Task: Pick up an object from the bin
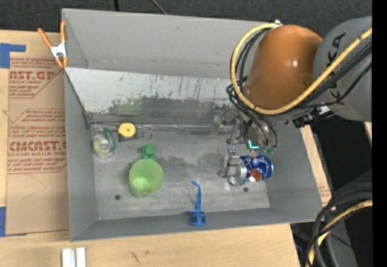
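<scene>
My gripper (240,163) reaches down at the right side of the bin floor, under the orange cover of the wrist. A blue can with red and silver markings (255,170) lies on its side right at the fingertips; one metal finger (231,162) stands just left of it. Whether the can sits between the fingers I cannot make out.
A green cup (145,176) lies on its side at the left middle, with a small green cap (148,151) above it. A yellow disc (126,131) and a clear round piece (103,144) sit at the far left. A blue stick-shaped thing (196,205) lies by the front wall.
</scene>
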Available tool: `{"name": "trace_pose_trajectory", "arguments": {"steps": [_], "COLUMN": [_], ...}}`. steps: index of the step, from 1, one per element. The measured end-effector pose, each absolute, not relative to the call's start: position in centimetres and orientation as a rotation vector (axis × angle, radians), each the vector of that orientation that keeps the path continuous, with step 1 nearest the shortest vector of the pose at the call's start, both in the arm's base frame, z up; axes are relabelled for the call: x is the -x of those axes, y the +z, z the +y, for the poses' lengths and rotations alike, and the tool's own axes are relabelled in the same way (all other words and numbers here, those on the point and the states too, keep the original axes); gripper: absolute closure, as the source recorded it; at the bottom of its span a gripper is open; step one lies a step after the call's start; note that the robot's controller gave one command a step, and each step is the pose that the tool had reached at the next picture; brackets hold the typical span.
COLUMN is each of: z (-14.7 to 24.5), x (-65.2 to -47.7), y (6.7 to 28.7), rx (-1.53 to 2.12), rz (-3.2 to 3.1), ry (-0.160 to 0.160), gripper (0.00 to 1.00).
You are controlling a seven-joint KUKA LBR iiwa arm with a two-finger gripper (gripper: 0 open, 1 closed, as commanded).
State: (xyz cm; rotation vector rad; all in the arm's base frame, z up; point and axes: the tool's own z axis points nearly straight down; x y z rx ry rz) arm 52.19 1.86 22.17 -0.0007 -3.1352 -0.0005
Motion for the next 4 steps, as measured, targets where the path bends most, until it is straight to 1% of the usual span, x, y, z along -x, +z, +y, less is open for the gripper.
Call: {"name": "trace_pose_trajectory", "arguments": {"steps": [1,2,3,4], "z": [-4.9,-13.6,-13.2,-14.7], "x": [-50.2,-53.6,-53.6,-55.2], "y": [10.5,6.8,7.0,26.5], "rx": [0.117,-0.050,-0.056,0.024], "rz": [-3.131,-3.142,-3.141,-3.153], "ry": [0.001,0.005,-0.002,0.005], "gripper": [0.00,0.00,1.00,1.00]}}
